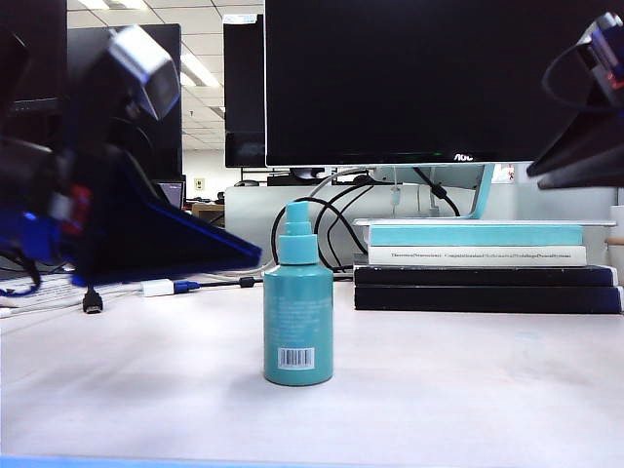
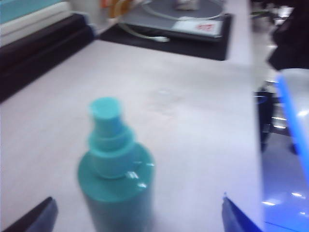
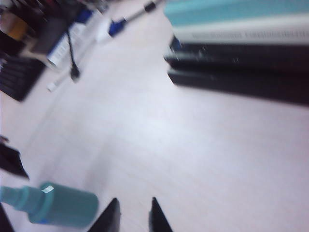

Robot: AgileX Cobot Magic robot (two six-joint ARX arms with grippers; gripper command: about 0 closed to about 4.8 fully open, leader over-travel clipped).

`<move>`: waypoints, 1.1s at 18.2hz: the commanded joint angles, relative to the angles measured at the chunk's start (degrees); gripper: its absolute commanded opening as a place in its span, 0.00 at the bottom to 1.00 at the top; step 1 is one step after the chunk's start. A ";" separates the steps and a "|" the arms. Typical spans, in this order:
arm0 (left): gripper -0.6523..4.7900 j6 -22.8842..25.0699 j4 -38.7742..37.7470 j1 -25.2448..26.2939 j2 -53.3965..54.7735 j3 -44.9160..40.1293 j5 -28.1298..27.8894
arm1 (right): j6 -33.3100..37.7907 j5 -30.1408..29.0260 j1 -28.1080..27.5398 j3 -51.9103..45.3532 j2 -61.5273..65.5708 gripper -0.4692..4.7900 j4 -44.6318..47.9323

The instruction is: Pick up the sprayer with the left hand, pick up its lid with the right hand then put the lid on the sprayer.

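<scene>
Uncapped and upright mid-table, the sprayer (image 1: 297,302) stands ungrasped just ahead of the wide-open left gripper's (image 2: 137,215) fingertips, while the right gripper (image 3: 133,215), narrowly parted and empty, hovers nearby; the clear lid still lies on the table, so everything remains.

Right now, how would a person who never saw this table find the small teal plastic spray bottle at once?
Look below the big black monitor, on the pale table. Left of the stacked books stands the small teal plastic spray bottle, upright and alone. Only it has a stepped nozzle and a white barcode label.
</scene>
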 commanded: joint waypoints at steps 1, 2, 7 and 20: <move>1.00 -0.90 1.68 -1.09 2.62 2.08 -2.84 | -2.78 9.05 3.61 0.26 0.04 0.25 -4.48; 1.00 -1.55 1.86 -1.09 3.67 2.82 -3.10 | -3.69 11.91 5.99 0.26 0.04 0.25 -5.57; 1.00 -5.05 1.49 -1.55 8.20 8.04 -1.22 | -4.09 24.61 14.93 0.28 0.09 0.26 -5.42; 1.00 -3.43 4.87 -4.07 15.91 9.18 0.96 | -6.36 26.95 15.45 0.26 1.27 0.37 -8.20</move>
